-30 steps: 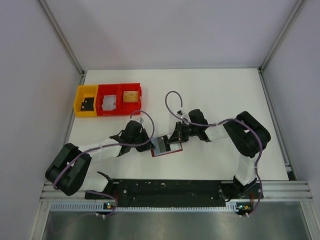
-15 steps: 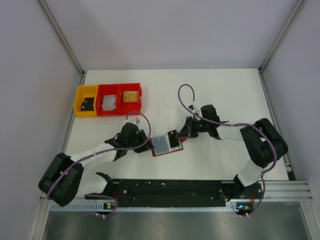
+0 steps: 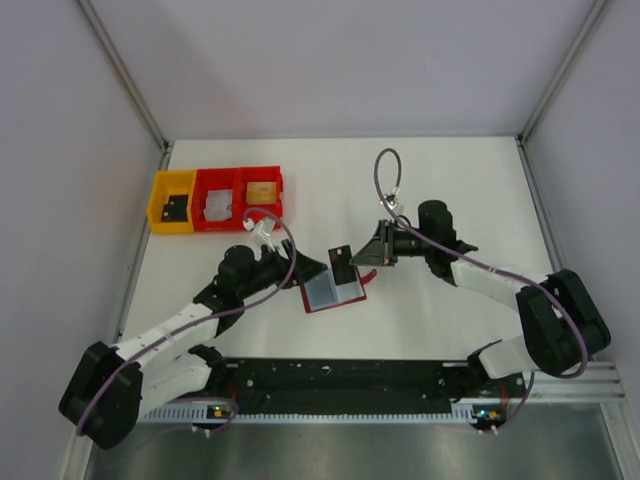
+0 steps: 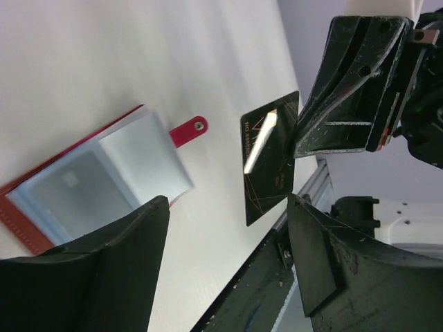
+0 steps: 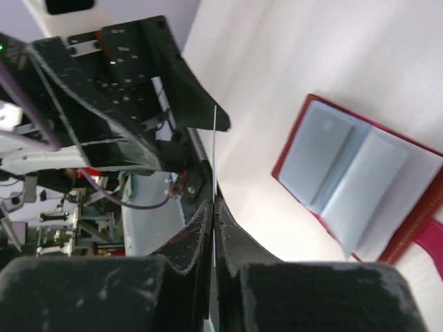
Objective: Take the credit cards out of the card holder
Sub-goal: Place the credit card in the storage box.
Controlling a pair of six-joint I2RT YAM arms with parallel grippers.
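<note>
A yellow bin [image 3: 158, 205] beside two red bins [image 3: 238, 175] on the white table [image 3: 450, 170].

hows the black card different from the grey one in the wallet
Colour: the black card is dark with thin gold lines; the grey card is pale silvery blue.
Place: the black card is out, pinched by the right gripper; the grey card sits in a pocket of the open wallet.
Pose: the black card is held roughly level in the air; the grey card lies flat.
Both are thin rectangles.
</note>
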